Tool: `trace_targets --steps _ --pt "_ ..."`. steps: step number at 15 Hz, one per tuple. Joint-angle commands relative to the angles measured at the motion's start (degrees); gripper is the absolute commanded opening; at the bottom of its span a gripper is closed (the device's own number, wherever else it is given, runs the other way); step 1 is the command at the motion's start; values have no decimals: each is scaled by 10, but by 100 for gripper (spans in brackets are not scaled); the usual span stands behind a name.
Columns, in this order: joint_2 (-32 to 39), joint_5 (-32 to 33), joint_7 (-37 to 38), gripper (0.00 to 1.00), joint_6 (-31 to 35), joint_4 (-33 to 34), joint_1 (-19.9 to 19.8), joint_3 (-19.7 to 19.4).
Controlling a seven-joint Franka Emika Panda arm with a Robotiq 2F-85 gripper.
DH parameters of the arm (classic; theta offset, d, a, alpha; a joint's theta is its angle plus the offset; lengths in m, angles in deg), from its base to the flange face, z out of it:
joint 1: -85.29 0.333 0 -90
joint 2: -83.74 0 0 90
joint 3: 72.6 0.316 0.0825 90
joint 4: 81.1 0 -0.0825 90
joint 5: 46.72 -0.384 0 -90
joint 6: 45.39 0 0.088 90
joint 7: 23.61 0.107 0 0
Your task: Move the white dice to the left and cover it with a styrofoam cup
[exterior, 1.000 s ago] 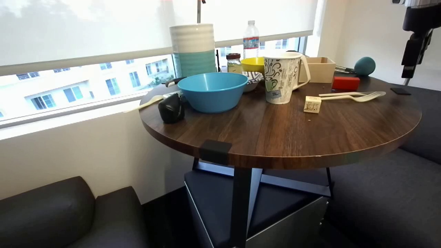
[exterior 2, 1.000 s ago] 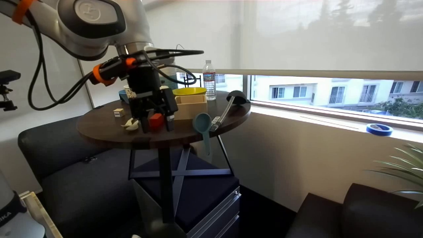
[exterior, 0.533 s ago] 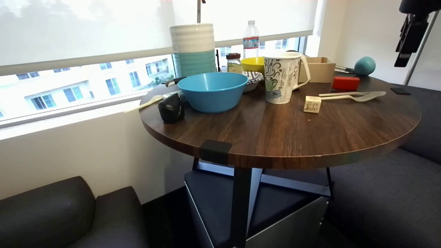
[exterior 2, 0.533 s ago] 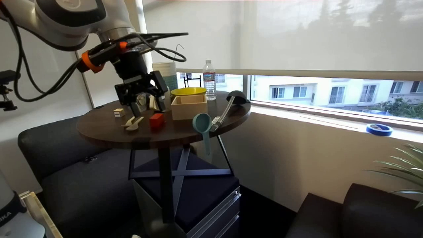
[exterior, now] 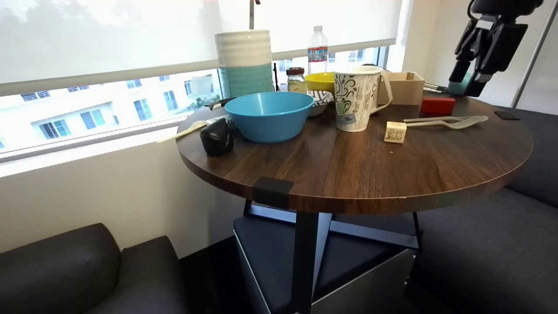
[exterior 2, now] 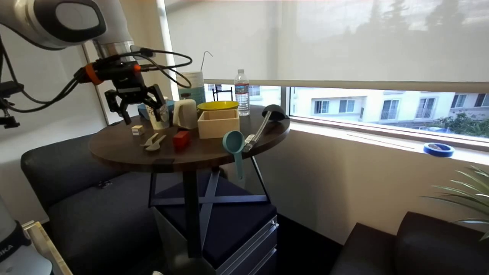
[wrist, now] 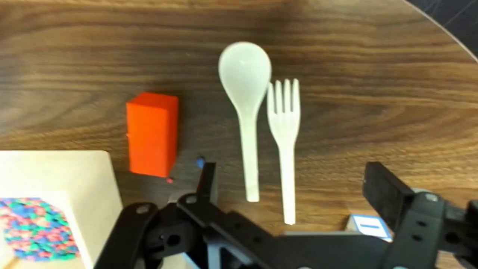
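Observation:
The white dice, a small cream cube (exterior: 395, 132), sits on the round brown table; it also shows in an exterior view (exterior 2: 137, 130). In the wrist view the cube (wrist: 368, 225) is partly hidden behind the right finger. The styrofoam cup (exterior: 354, 102), tall, white and scribbled with dark and green drawings, stands upright near the cube; it also shows behind the gripper in an exterior view (exterior 2: 158, 119). My gripper (wrist: 291, 166) is open and empty, above the table with its fingers wide apart. It shows in both exterior views (exterior: 468, 83) (exterior 2: 143, 119), touching nothing.
A fork (wrist: 286, 149) and spoon (wrist: 246, 112) lie beside the cube. A red block (wrist: 151, 134) and a wooden box (wrist: 56, 164) holding coloured beads are close by. A white mug (exterior 2: 186, 113), blue bowl (exterior: 269, 117), yellow bowl (exterior 2: 217, 105) and water bottle (exterior 2: 242, 91) stand farther back.
The gripper has moved from beside the red block towards the cube and cup, leftward in both exterior views. It stays open. The objects on the table have not moved.

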Motion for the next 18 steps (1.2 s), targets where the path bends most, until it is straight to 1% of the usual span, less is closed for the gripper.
trace_targets --steps 1,2,3,6,9,10,15,16,18 --pt "37 -72 -7 100 -18 15 42 12" --pt "47 -87 -9 100 -24 18 52 14" --pt "21 -64 -8 100 -9 2 29 19" --pt "41 -79 -8 100 -11 5 38 26" --pt "44 -80 -8 100 -11 6 37 26" --pt "39 -90 -11 100 -11 3 45 27" --pt "38 -130 33 100 10 4 65 69" --pt "44 -131 51 100 19 7 63 80" --pt "56 -132 82 100 64 3 56 94"
